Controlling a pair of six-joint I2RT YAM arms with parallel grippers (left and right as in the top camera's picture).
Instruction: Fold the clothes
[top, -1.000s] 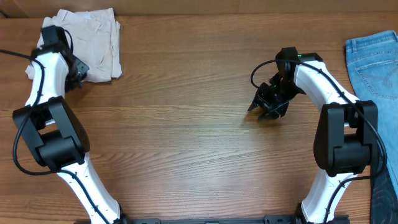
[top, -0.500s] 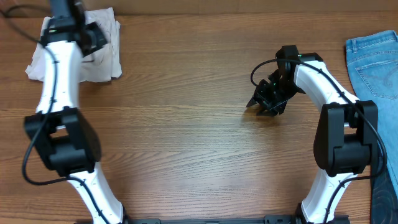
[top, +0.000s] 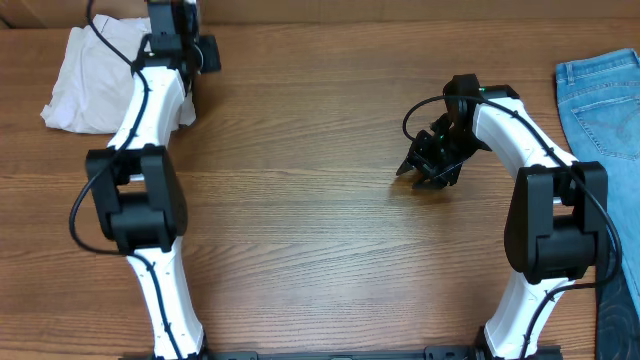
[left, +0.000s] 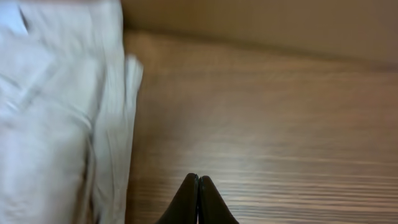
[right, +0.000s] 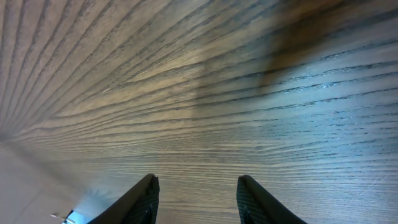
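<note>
Swung rightward across the pile since a second ago, the left gripper (left: 198, 186) sits pinched together and empty, just right of the folded beige shorts (top: 95, 80) at the far left of the table (top: 300, 230). The right gripper (right: 196, 190) hovers spread and empty mid-right, blue jeans (top: 605, 95) beyond it.

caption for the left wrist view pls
Left gripper, shut, above the brown wooden table, off-white cotton shorts lying apart beside it.
</note>
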